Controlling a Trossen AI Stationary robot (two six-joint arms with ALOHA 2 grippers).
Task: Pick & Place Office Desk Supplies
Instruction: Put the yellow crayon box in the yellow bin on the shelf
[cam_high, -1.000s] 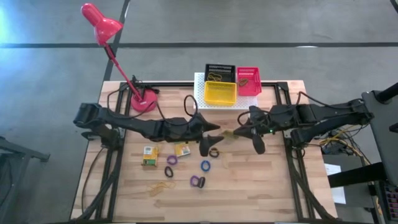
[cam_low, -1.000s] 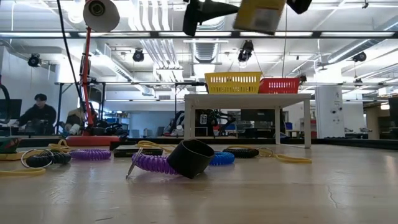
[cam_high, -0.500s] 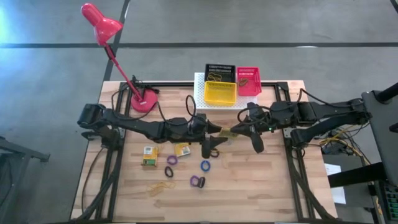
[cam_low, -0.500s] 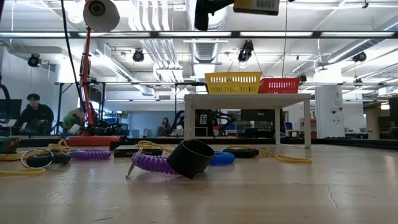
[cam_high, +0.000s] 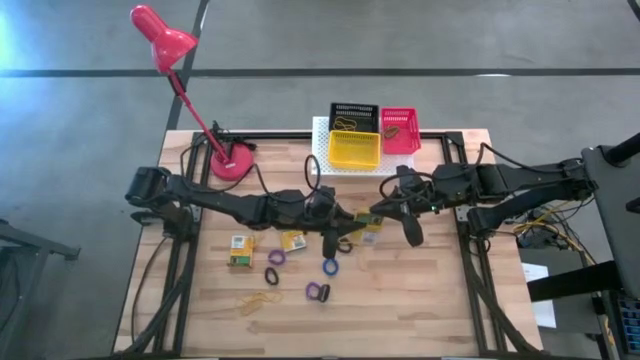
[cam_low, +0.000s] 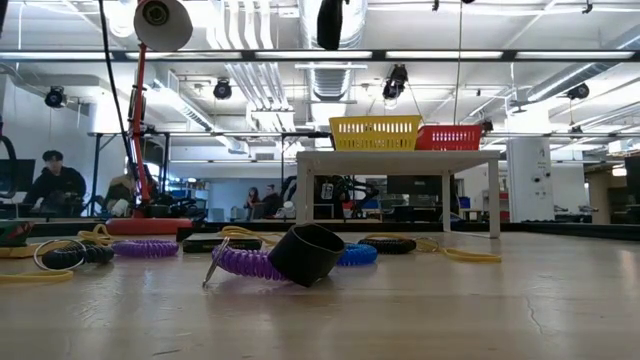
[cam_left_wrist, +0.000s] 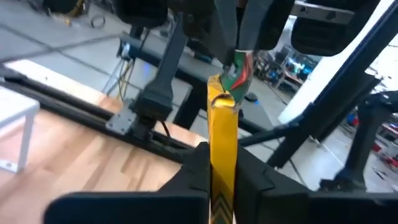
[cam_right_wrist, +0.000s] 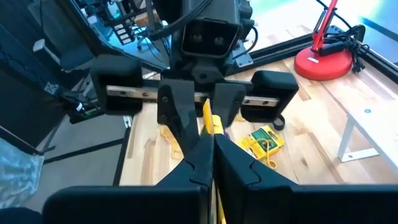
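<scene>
The fingers of both grippers are shown clamped on one small yellow-green card box (cam_high: 366, 222), held in the air between them above the middle of the table (cam_high: 440, 300). From the left, the left gripper (cam_high: 345, 224) is seen reaching in with its two dark fingers (cam_left_wrist: 198, 163) pressed against the flat sides of the box (cam_left_wrist: 222, 143). On the table below and to the left, a second card box (cam_high: 239, 250) and a third (cam_high: 292, 240) are laid near each other, with purple rings (cam_high: 277, 257), black rings (cam_high: 271, 274) and a blue ring (cam_high: 329, 266) scattered just beside them, and thin yellow rubber bands (cam_high: 256, 300) nearer the front edge. At the back, a black tray (cam_high: 351, 114), a yellow tray (cam_high: 354, 149) and a red tray (cam_high: 399, 130) are set on a white stand (cam_high: 320, 140). From the right, the right gripper (cam_high: 377, 211) is seen pinching the opposite end of the same box (cam_right_wrist: 208, 124).
</scene>
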